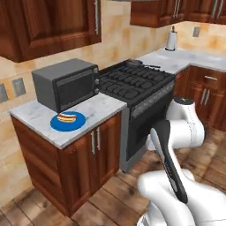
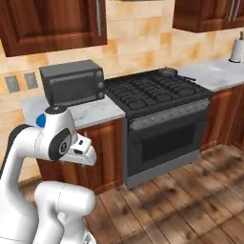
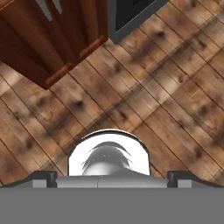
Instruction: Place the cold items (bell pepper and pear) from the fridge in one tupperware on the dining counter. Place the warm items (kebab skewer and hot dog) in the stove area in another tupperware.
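Gripper (image 3: 112, 179) jaws spread wide, empty, pointing down at the floor; arm tucked for driving. Hot dog (image 1: 67, 117) sits on blue plate (image 1: 56, 125), left of stove (image 1: 132, 81).

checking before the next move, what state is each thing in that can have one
hot dog: lying on the blue plate, untouched
toaster oven: door shut
oven door: shut
cabinet doors under the counter: shut
paper towel roll: upright
gripper: jaws open, holding nothing, pointed down at the wood floor
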Robot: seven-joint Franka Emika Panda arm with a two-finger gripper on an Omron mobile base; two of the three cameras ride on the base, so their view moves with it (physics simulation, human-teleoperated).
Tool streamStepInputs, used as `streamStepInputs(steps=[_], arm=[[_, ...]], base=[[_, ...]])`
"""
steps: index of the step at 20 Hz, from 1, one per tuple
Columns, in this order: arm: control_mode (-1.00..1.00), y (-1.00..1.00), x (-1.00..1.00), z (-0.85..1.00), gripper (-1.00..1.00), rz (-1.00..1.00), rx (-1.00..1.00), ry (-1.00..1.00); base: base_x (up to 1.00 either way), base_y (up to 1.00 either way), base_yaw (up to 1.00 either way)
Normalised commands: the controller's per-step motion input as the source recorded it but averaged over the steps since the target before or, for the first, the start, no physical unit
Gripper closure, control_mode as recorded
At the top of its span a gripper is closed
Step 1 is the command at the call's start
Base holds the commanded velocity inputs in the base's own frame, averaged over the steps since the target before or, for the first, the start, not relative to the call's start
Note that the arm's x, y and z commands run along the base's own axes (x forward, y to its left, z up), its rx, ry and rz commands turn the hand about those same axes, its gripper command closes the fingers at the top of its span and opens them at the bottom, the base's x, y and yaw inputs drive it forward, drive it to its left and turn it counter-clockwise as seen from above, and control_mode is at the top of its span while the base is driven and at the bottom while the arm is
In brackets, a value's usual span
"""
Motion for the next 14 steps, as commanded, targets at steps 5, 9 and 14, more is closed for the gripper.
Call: streamStepInputs(steps=[5, 9, 14], arm=[[1.0, 0.0, 0.0, 0.0, -1.0, 0.0, 0.0, 0.0], [1.0, 0.0, 0.0, 0.0, -1.0, 0.0, 0.0, 0.0], [1.0, 0.0, 0.0, 0.0, -1.0, 0.0, 0.0, 0.0]], base=[[0.63, -0.14, 0.89], [0.46, -0.19, 0.93], [0.37, -0.41, 0.63]])
